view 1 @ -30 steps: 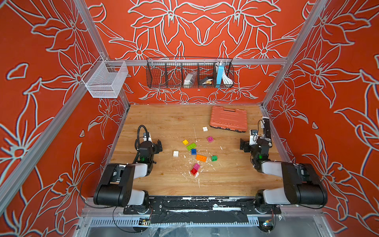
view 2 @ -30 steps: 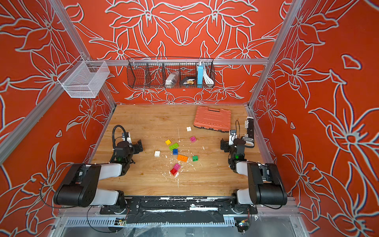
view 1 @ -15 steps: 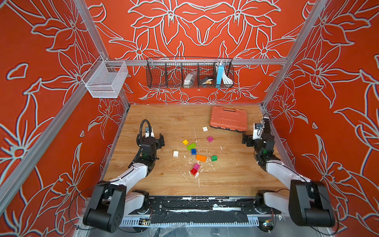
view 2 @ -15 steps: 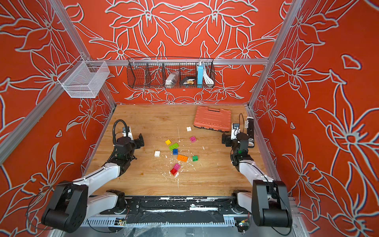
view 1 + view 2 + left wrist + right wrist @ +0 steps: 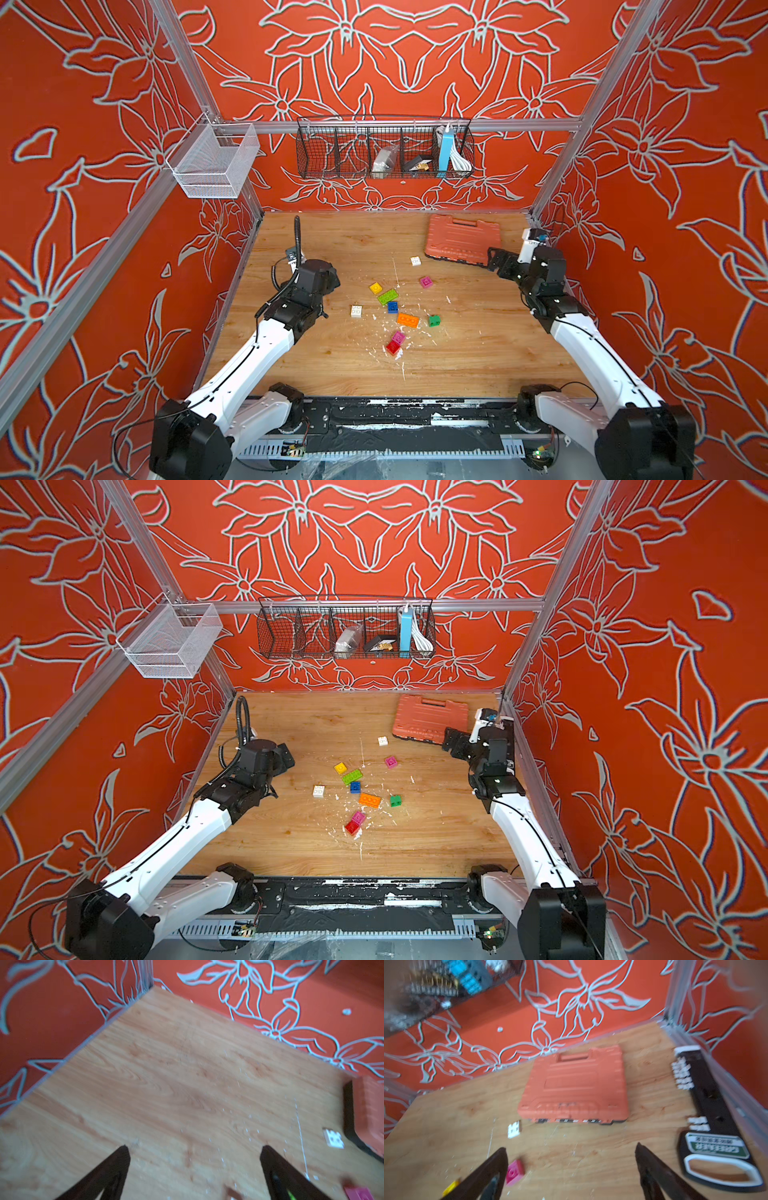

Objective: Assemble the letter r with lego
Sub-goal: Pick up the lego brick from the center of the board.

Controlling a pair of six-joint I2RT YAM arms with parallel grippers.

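The lego lies loose mid-table in both top views: yellow (image 5: 376, 287), lime (image 5: 387, 296), blue (image 5: 392, 307), orange (image 5: 407, 320), green (image 5: 434, 320) and white (image 5: 356, 311) bricks, with pink (image 5: 399, 336) touching red (image 5: 392, 347). Farther back lie a magenta brick (image 5: 426, 282) and another white brick (image 5: 415, 261). My left gripper (image 5: 332, 278) hovers left of the cluster, open and empty (image 5: 194, 1147). My right gripper (image 5: 496, 262) hangs open at the right; in its wrist view (image 5: 571, 1147) the magenta brick (image 5: 514, 1172) lies beside one finger.
A large orange ribbed case (image 5: 461, 238) lies at the back right, just beyond the right gripper. A black hand tool (image 5: 708, 1115) lies along the right wall. White crumbs dot the wooden table (image 5: 332, 365). Wire baskets (image 5: 384, 147) hang on the back wall.
Both arms have unfolded and reached farther over the table, carrying the grippers up and towards the back. The bricks have not moved.
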